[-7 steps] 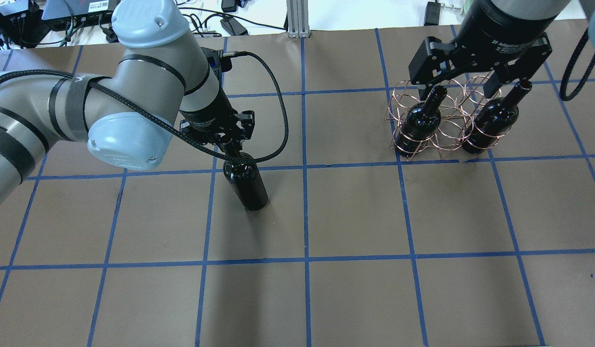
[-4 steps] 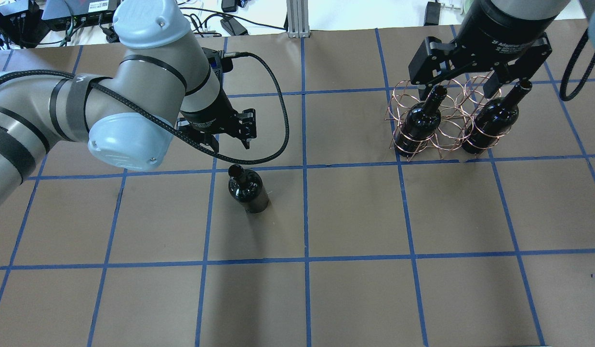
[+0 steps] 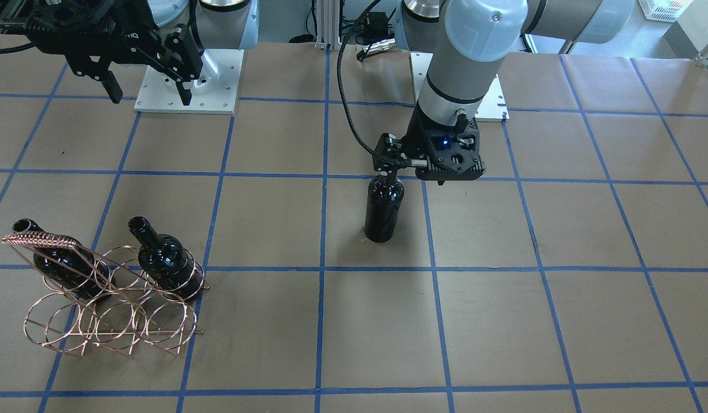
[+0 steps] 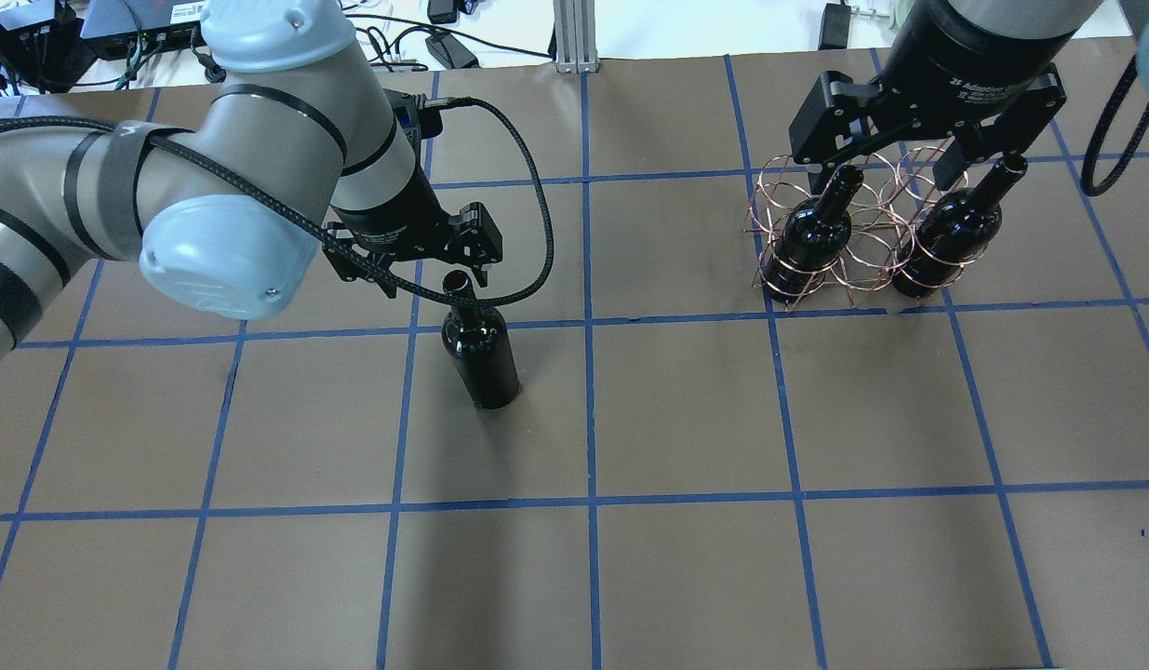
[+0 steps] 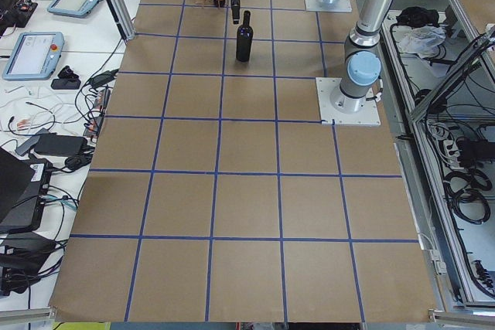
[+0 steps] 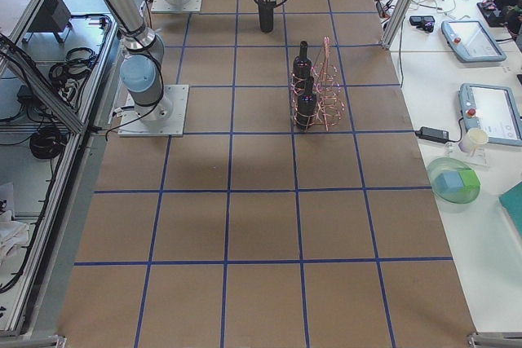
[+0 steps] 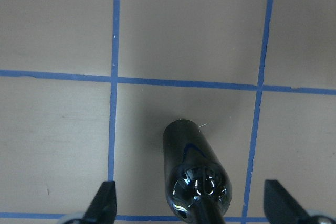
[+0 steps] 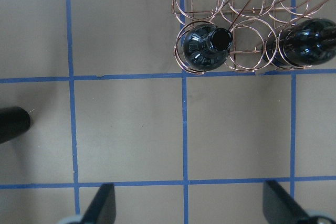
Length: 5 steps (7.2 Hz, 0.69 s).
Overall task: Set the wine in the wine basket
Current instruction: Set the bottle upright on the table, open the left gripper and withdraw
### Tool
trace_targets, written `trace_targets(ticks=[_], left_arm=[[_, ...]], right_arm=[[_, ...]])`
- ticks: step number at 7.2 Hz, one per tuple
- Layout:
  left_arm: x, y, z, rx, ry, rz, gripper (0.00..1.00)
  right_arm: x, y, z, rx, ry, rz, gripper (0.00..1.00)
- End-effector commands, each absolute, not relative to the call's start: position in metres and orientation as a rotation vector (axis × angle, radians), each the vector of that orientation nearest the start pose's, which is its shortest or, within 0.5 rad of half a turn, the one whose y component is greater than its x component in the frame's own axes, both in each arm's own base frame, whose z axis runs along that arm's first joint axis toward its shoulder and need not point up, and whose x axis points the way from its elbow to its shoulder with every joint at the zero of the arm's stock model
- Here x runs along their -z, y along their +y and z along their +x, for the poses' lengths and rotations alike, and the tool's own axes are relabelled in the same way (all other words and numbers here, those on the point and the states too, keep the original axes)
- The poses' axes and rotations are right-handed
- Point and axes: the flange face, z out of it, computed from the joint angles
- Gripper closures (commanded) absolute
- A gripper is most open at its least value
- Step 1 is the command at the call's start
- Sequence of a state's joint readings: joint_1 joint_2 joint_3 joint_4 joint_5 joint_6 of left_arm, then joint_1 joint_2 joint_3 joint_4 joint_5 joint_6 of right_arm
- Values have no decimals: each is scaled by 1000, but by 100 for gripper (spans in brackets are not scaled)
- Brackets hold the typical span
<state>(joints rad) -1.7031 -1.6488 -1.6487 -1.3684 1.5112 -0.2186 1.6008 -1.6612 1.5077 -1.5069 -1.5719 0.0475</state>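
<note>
A glossy black wine bottle stands upright and free on the brown table left of centre; it also shows in the front view. My left gripper is open. In the left wrist view its fingertips stand wide on either side of the bottle's neck, not touching. The copper wire basket stands far right with two black bottles in its hoops. My right gripper hangs open and empty above the basket.
The basket's hoops between and beside the two bottles hold nothing. A black cable loops from my left wrist past the bottle's neck. Blue tape lines grid the table. Cables and boxes lie along the far edge.
A second ago my left gripper was closed around the bottle's neck. It then opened and rose while the bottle rocked. Now the bottle stands still with the open fingers around its neck.
</note>
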Motion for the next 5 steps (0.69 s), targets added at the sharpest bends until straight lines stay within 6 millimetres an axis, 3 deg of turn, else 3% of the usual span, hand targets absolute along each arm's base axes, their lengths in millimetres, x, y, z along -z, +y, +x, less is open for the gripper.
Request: trace_targets(ticks=[1,3,5], left_arm=[[-495,-529,-153,184,3191,-249,0],[-517,-541,-83,211,3173,-166,0],[-527,-532,-82,230,3179,-142,0]], right_arm=[[-554,-454,147,137,3139,8,0],[-547,-458,146,111,3140,5,0],[-537,-455,145,8,3147,29,0]])
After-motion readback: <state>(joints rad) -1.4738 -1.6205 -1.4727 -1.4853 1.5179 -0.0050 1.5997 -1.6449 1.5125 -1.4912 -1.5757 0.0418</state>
